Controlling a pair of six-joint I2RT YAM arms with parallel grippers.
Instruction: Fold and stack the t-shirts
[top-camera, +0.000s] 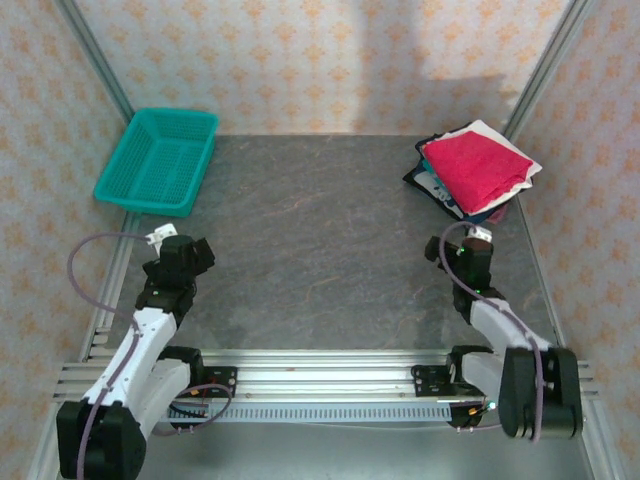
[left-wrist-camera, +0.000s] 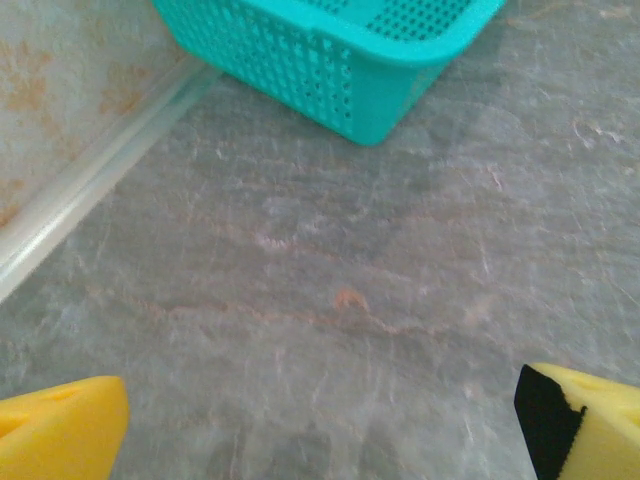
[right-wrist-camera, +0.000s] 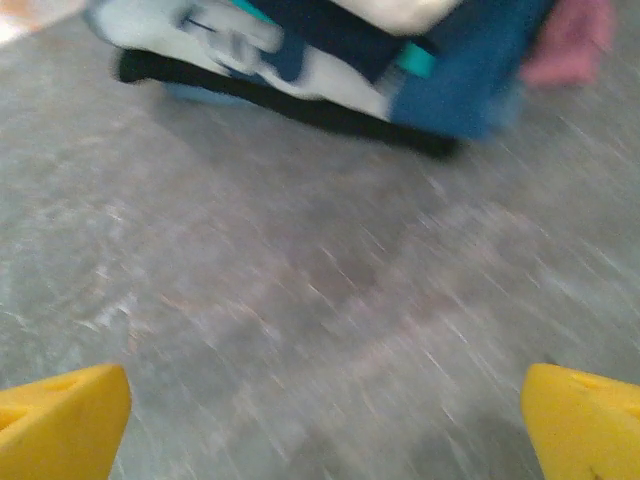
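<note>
In the top external view, a folded pile of soft cloth t-shirts (top-camera: 475, 170) is seen at the far right corner of the grey stone-patterned table (top-camera: 330, 230). A plain bright red t-shirt (top-camera: 478, 165) lies on top, a plain white t-shirt (top-camera: 487, 129) shows at the edges beneath it, and dark navy t-shirts with teal-and-white print (top-camera: 428, 182) lie at the bottom. A teal plastic mesh basket (top-camera: 150, 190) is placed at the far left corner. The left gripper (top-camera: 190, 250) is held over the left side of the table, near the basket but apart from it. The right gripper (top-camera: 455, 248) is held just on the near side of the pile. In the left wrist view, the 2 yellow fingers (left-wrist-camera: 60, 430) of the left gripper are seen spread wide at the bottom corners, with nothing between them but bare table. The corner of the basket is seen ahead, beside a pale metal rail (left-wrist-camera: 100, 180). In the right wrist view, which is blurred, the 2 fingers of the right gripper (right-wrist-camera: 320, 420) are likewise spread wide over bare table. The edge of the pile is seen ahead, with navy, white and red cloth layered.
</note>
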